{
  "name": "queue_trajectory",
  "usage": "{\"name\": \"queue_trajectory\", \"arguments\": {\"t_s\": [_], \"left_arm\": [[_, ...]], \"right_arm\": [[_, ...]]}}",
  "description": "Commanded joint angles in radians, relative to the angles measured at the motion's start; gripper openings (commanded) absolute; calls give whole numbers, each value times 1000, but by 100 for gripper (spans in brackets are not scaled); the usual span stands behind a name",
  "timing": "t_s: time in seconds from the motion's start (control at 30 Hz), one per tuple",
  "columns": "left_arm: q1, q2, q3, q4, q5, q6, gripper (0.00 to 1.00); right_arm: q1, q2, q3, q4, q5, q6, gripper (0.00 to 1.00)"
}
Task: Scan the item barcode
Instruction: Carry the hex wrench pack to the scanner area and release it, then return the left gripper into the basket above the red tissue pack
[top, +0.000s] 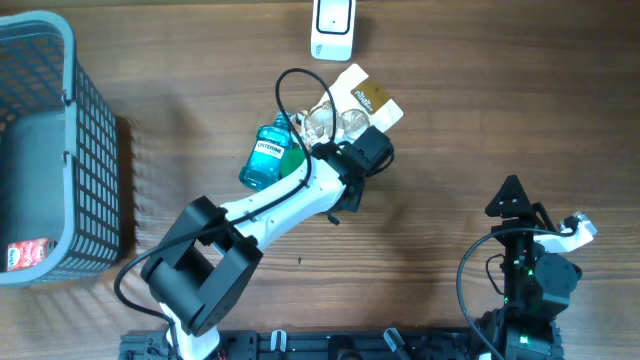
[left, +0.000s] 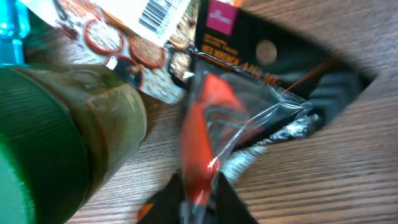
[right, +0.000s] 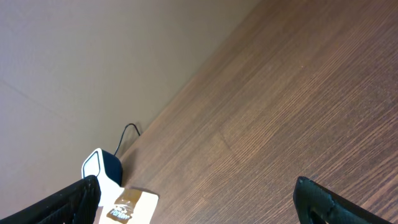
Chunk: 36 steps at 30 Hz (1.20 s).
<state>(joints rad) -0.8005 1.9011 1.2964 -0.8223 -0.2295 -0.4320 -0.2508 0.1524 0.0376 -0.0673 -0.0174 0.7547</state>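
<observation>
My left end effector is down among the clutter in the middle of the overhead frame. Its dark fingers sit either side of the lower end of the orange-red piece sealed in a blister pack. I take that pack as the item to scan. It is tilted up off the tabletop in the centre of my left wrist view, its black card reaching to the upper right. From here I cannot tell whether I am clenched on it or only straddling it.

To do this step well, I should close on the firm orange-red body, not on the loose, glinting film, which looks likely to slip. I should also lift straight up, because a green-capped container is just beside it on the left. A printed packet with its own barcode touches the pack's upper edge, and a blue mouthwash bottle lies near. I see no barcode on the pack's visible face, so it probably needs turning before it faces the barcode scanner at the top centre of the overhead frame.

My left arm stretches from the lower left of the overhead frame diagonally up to the pile, wrist pitched down. My right end effector is spread wide and empty, and its arm is folded at the lower right, well apart from the items. A basket stands at the left edge.
</observation>
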Motion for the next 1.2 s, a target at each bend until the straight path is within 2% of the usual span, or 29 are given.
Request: {"name": "queue_trajectory", "arguments": {"t_s": [0.0,0.17,0.37,0.5,0.6,0.67,0.73,0.8,0.93,1.03,1.17], "left_arm": [[-3,-23,8,-13,20,-21,100],[-3,-105,78,-63,43,-21,100],[3,-290,228,-65,218,62,100],[36,-404,310,-81,204,108,100],[127,-496,369,-146,101,109,100],[243,-559,397,-186,17,62,100],[402,-616,403,-201,-3,24,100],[595,-656,403,-218,22,-15,100],[979,-674,403,-296,101,-17,100],[1197,-650,397,-386,97,5,100],[1420,-614,360,-454,102,-143,100]], "right_arm": [[-3,1,-1,3,17,-18,100],[-3,1,-1,3,17,-18,100],[-3,1,-1,3,17,-18,100],[-3,1,-1,3,17,-18,100],[-3,1,-1,3,17,-18,100],[-3,1,-1,3,17,-18,100],[-3,1,-1,3,17,-18,100],[-3,1,-1,3,17,-18,100],[-3,1,-1,3,17,-18,100],[-3,1,-1,3,17,-18,100],[-3,1,-1,3,17,-18,100]]}}
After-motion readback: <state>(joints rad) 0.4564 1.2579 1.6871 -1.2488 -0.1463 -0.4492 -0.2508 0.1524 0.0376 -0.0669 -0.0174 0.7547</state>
